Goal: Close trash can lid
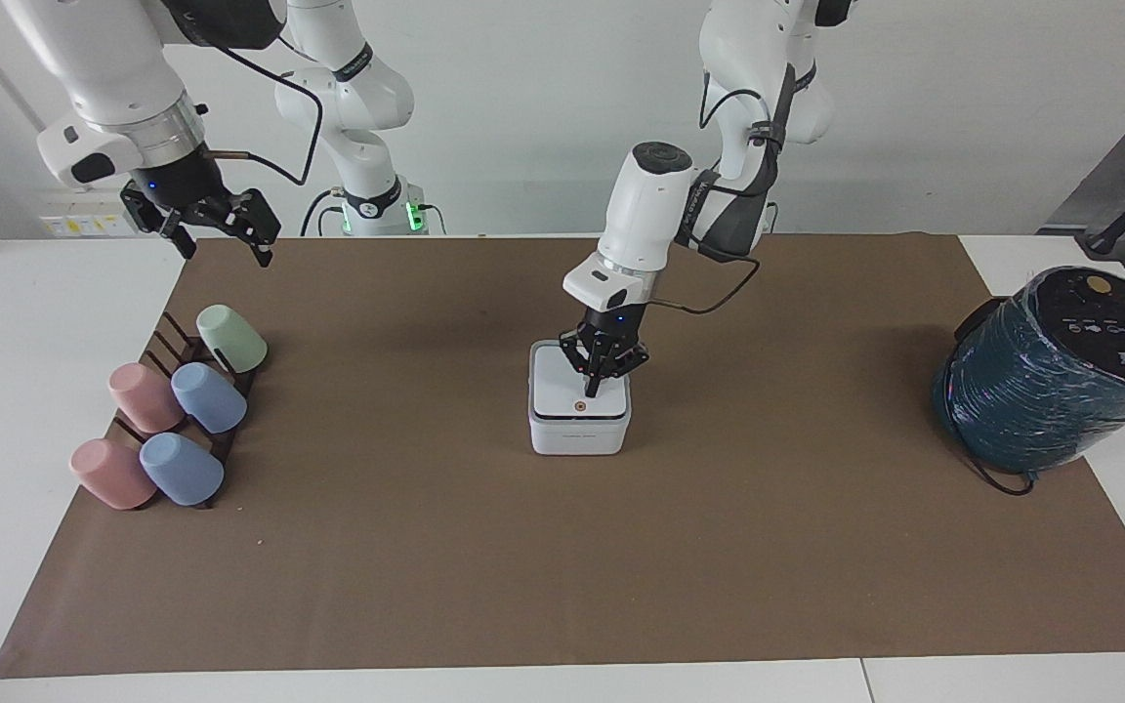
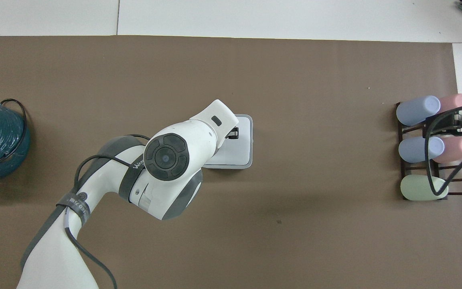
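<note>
Facing view: white rounded-square plastic lid point(image 1: 577, 390) lies flat on small white cube-shaped plastic trash can point(image 1: 579, 431), mid desk.
We see left hand point(image 1: 594, 389) fingers together, tips on lid; right hand point(image 1: 221, 237) apart, waiting over cup rack point(image 1: 193, 410).

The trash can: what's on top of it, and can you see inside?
The lid lies flat on the trash can, with the left pincer on the lid. The lid covers the inside.
</note>
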Tool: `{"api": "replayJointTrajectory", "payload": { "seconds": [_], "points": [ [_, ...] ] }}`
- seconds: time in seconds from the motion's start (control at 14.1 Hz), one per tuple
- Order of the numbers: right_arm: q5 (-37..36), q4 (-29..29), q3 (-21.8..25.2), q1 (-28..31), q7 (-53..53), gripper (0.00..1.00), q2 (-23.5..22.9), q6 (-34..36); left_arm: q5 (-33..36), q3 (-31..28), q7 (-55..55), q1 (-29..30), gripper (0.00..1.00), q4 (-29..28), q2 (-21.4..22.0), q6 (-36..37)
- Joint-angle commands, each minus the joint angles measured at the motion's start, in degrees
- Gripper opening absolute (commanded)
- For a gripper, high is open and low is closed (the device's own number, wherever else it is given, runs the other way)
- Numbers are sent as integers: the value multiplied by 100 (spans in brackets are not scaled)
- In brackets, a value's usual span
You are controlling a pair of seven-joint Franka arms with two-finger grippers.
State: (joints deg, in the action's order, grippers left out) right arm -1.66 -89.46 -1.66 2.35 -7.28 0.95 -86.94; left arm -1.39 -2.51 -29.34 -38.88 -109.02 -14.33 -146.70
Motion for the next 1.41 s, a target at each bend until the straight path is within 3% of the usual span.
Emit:
{"api": "replayJointTrajectory", "payload": {
  "seconds": [0.0,0.92,1.34],
  "points": [
    [96,-125,-1,11,131,100,108,-33,78,-4,-81,-14,0,205,-237,-104],
    [87,-125,-1,11,131,100,108,-33,51,5,-291,-154,0,434,-492,-105],
    [96,-125,7,11,131,100,108,-33,51,-13,-283,-67,1,408,192,1019]
  ]
}}
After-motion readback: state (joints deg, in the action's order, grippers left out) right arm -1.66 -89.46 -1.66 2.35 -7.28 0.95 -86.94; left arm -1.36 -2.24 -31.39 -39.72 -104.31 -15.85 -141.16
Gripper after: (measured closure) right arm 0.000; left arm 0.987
